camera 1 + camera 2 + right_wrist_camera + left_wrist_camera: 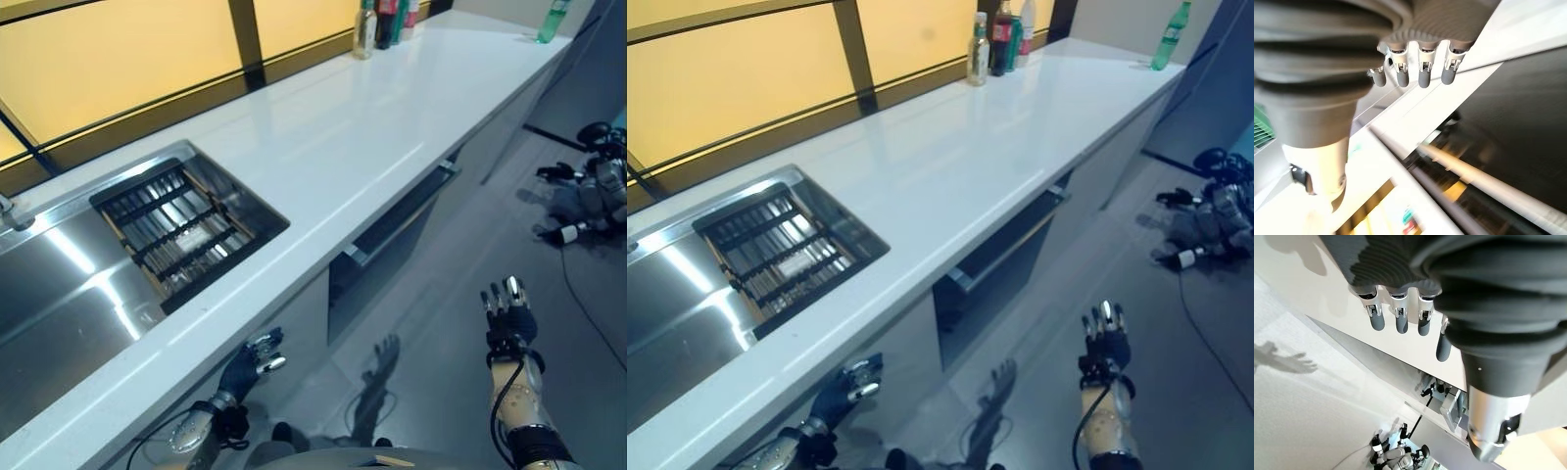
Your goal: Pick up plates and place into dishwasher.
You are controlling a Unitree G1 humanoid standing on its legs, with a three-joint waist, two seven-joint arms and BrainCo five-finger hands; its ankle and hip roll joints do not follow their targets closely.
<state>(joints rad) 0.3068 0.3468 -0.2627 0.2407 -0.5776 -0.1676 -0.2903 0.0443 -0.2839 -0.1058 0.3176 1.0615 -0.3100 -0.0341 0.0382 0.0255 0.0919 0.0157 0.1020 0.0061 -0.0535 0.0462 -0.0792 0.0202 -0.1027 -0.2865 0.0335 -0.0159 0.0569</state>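
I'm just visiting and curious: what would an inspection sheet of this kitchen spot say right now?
Surface: long white countertop, bare in the middle.
Job's things: no plates seen; dishwasher under the counter, door slightly ajar; slatted rack in the steel sink.
Clutter: bottles at the counter's far end by the window, one green bottle at the far corner.
Hands: left hand low beside the cabinet front, holding nothing; right hand open over the floor, facing the dishwasher.
Cables: one trailing across the floor from the other robot, others along my arms.
Surroundings: amber window panels; grey floor; another robot lying on the floor to the right.
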